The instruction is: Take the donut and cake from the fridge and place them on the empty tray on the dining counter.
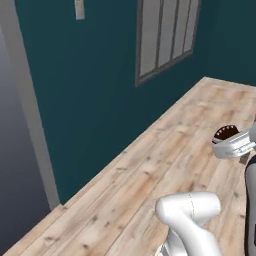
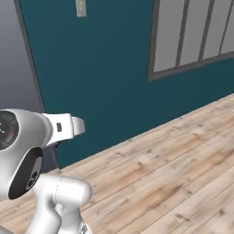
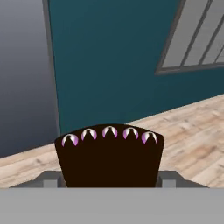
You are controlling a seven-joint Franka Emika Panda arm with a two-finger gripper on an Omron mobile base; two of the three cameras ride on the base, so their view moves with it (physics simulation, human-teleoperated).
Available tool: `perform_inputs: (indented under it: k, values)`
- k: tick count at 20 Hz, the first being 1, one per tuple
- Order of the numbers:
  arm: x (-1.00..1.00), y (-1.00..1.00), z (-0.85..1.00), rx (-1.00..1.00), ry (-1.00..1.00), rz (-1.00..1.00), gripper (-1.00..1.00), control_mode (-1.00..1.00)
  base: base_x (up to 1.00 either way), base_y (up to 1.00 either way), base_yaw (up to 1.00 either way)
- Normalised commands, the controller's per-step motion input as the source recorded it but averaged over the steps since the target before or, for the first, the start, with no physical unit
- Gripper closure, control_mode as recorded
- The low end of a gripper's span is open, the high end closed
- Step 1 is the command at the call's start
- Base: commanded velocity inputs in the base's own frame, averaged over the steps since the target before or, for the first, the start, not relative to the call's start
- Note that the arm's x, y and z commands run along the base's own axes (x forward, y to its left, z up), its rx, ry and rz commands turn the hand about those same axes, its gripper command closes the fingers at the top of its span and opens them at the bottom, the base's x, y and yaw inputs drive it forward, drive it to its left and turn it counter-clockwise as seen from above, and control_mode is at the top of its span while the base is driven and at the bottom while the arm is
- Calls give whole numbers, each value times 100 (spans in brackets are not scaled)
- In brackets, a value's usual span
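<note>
The cake (image 3: pixel 109 157) is a dark brown wedge with a row of pinkish dots along its top edge. It fills the lower middle of the hand view, and my gripper (image 3: pixel 109 180) is shut on it, with a grey finger (image 3: pixel 49 179) on each side. In the left base view the cake (image 1: pixel 225 133) shows at the right edge, held in the gripper (image 1: pixel 229 140) above the wooden floor.
A teal wall (image 1: pixel 95 90) runs ahead, with a grey-paned window (image 1: pixel 165 35) and a light switch (image 1: pixel 79 9). A grey wall with a door frame (image 1: pixel 30 110) lies to the left. The light wooden floor (image 1: pixel 165 165) is open to the right.
</note>
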Motion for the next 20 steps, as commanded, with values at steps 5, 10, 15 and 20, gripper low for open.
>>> perform_inputs:
  k: [5,10,15,20]
  values:
    - [0,0,0,0,0,0,100,100,35,-67,-61]
    - [0,0,0,0,0,0,100,100,34,-68,-60]
    - [0,0,0,0,0,0,100,100,40,-59,-56]
    - [0,0,0,0,0,0,100,100,55,-59,-52]
